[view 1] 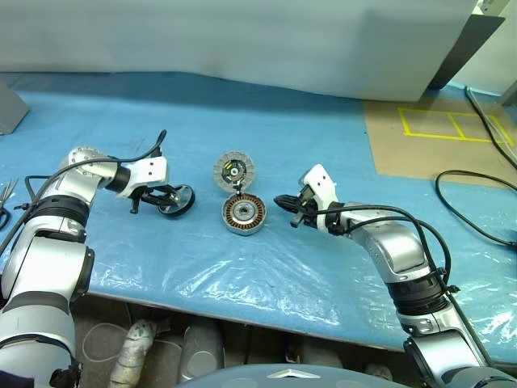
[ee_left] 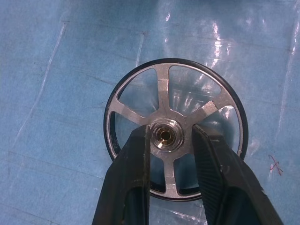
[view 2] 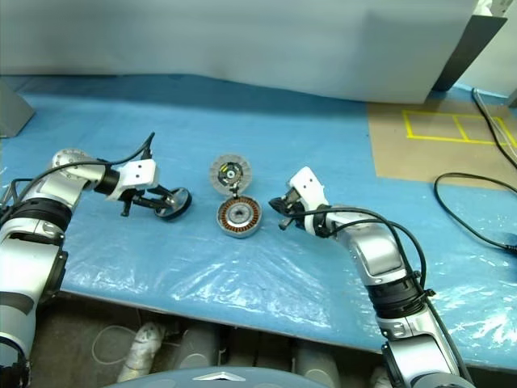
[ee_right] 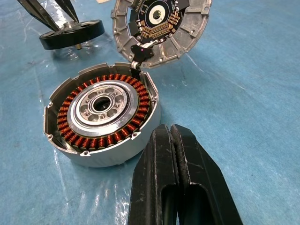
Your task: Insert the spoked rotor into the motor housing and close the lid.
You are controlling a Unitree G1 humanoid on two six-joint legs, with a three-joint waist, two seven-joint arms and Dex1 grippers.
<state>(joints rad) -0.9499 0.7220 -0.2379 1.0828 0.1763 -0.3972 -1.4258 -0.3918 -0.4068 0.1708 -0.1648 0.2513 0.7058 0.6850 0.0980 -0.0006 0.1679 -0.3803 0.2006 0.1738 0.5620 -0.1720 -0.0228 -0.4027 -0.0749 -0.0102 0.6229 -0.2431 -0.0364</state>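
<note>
From the head, we see the housing [view 1: 244, 214] on the blue sheet [view 1: 266, 145] between our grippers, lid [view 1: 234, 170] open behind it. The left gripper [view 1: 171, 199] meets the rotor [view 1: 178, 200]; the right gripper [view 1: 282, 200] sits just beside the housing.

At the left wrist, our fingers [ee_left: 133, 173] straddle the rotor's hub [ee_left: 164, 134].

At the right wrist, our jaws are pressed together, empty.
</note>
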